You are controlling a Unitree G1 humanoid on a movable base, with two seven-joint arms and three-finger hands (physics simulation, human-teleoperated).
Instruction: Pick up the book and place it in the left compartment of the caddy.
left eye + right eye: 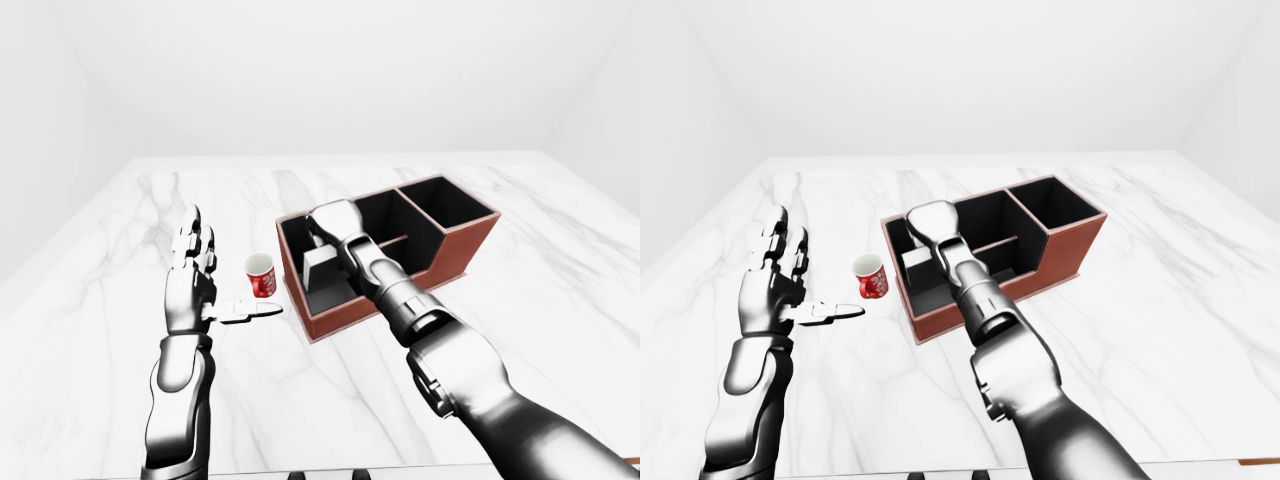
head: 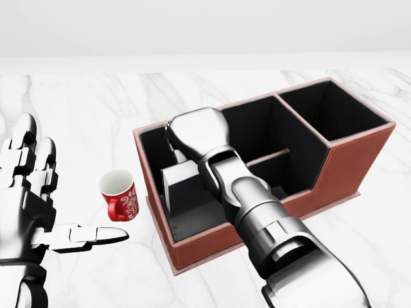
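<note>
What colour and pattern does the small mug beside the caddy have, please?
The mug is red with a white pattern and white interior, clearest in the head view.
</note>
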